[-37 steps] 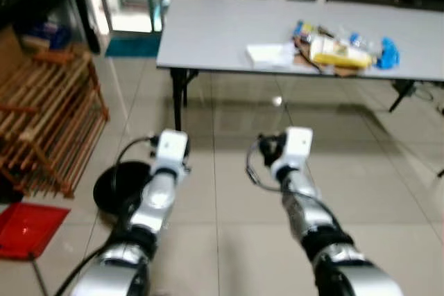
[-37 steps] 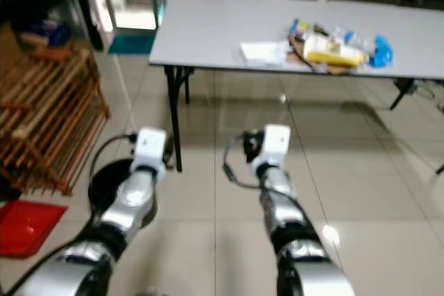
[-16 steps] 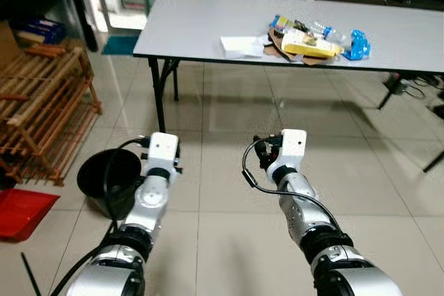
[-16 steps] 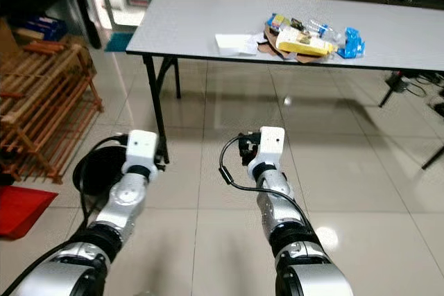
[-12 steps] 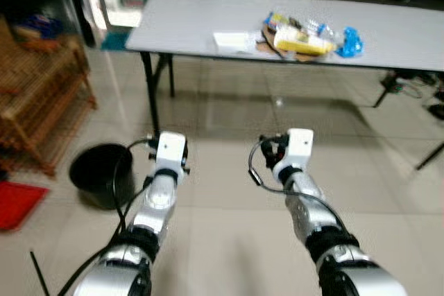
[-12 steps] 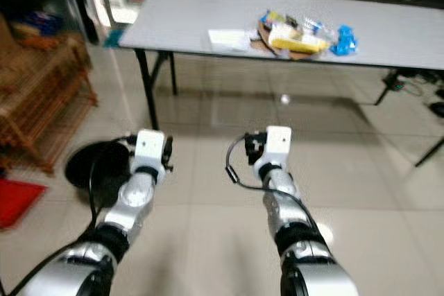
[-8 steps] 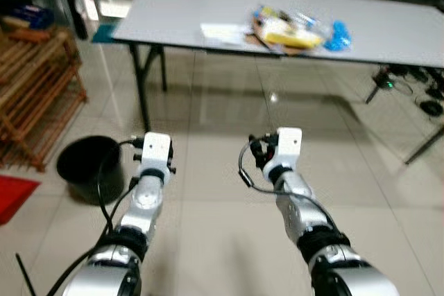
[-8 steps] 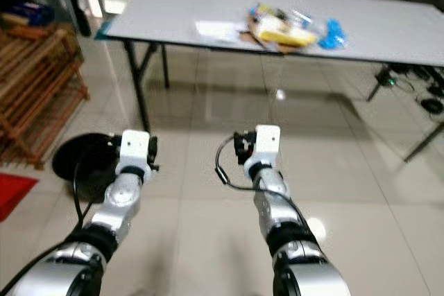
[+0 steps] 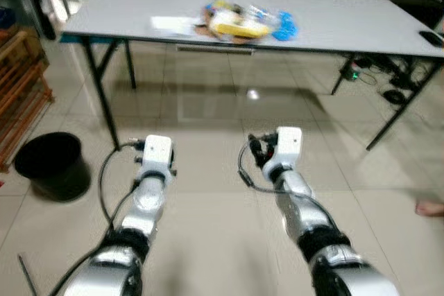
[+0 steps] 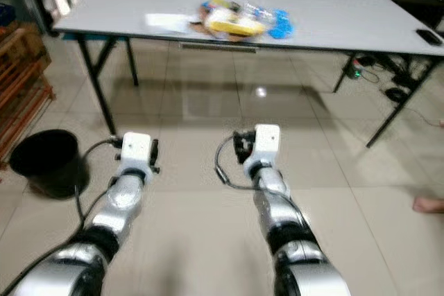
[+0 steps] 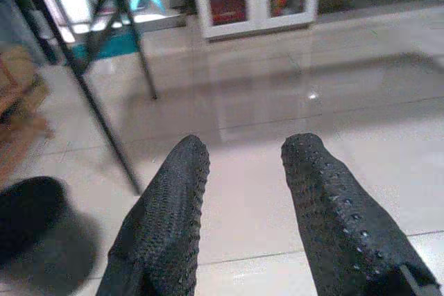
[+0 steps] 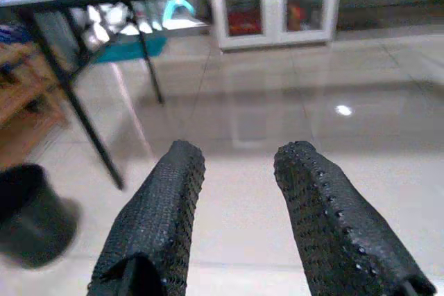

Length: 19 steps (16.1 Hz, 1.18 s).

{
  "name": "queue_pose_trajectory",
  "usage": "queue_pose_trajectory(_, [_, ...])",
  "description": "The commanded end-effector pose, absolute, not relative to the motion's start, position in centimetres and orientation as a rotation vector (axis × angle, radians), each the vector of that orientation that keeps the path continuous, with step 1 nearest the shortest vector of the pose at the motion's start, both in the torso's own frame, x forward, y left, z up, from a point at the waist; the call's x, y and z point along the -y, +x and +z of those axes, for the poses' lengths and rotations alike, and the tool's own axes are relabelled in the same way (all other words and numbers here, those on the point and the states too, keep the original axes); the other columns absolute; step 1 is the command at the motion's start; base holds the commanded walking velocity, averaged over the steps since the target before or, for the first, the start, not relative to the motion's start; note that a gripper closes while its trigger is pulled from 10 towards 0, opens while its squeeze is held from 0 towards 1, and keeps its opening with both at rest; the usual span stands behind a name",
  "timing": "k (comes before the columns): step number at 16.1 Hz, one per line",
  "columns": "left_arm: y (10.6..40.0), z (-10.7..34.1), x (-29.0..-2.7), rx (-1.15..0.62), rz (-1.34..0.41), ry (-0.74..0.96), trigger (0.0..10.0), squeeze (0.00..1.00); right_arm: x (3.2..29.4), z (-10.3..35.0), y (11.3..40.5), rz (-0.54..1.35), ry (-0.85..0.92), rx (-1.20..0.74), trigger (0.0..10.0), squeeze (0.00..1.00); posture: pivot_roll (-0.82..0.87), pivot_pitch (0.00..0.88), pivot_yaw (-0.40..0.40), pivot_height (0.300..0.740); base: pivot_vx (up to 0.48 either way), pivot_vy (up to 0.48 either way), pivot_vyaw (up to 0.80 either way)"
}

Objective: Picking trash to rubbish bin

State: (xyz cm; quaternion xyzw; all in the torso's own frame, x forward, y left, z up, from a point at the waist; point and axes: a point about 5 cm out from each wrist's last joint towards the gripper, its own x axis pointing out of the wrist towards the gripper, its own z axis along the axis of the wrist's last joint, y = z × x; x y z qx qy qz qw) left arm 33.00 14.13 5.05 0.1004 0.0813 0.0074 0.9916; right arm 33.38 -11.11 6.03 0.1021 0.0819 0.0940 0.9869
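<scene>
Ahead, crinkled trash on smooth grey table, round black bin, both end effectors open.

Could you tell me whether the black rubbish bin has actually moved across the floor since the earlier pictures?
No. The black bin keeps its place on the floor by the table's left front leg; the whole view has shifted, so the camera turned.

Both silver arms extend forward, low, side by side. Left gripper fingers parted, holding nothing. Right gripper the same, fingers apart and empty.
</scene>
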Motion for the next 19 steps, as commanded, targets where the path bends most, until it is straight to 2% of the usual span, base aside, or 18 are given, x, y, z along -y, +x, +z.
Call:
queue_pose_trajectory(1, [33.3,5.4,-14.2,-0.159,0.02,0.211,10.0,0.0,11.1,6.4,33.6,0.191,0.201,-0.156,10.0,0.0,-0.03,0.026,-0.089,0.74,0.0,0.0,0.0])
queue_pose_trajectory(8, [34.0,7.0,-13.5,-0.077,0.009,0.142,10.0,0.0,11.1,6.4,33.6,0.192,0.207,-0.16,10.0,0.0,-0.03,0.026,-0.09,0.74,0.0,0.0,0.0])
queue_pose_trajectory(13, [35.3,10.5,-13.8,0.082,0.034,0.098,10.0,0.0,11.8,11.7,35.8,0.177,0.244,0.066,10.0,0.0,-0.03,0.025,-0.093,0.74,0.0,0.0,0.0])
queue_pose_trajectory(15, [35.7,12.2,-13.8,0.171,0.041,0.167,10.0,0.0,12.1,14.6,36.6,0.164,0.239,0.167,10.0,0.0,-0.03,0.027,-0.095,0.74,0.0,0.0,0.0])
queue_pose_trajectory(17, [36.1,14.9,-13.5,0.271,0.033,0.206,10.0,0.0,12.4,17.4,37.1,0.148,0.246,0.261,10.0,0.0,-0.04,0.028,-0.092,0.74,0.397,0.0,0.0])
queue_pose_trajectory(19, [36.2,15.6,-13.3,0.287,0.023,0.204,10.0,0.0,12.0,17.8,36.9,0.16,0.245,0.272,10.0,0.0,-0.03,0.029,-0.089,0.74,0.48,0.0,0.0])
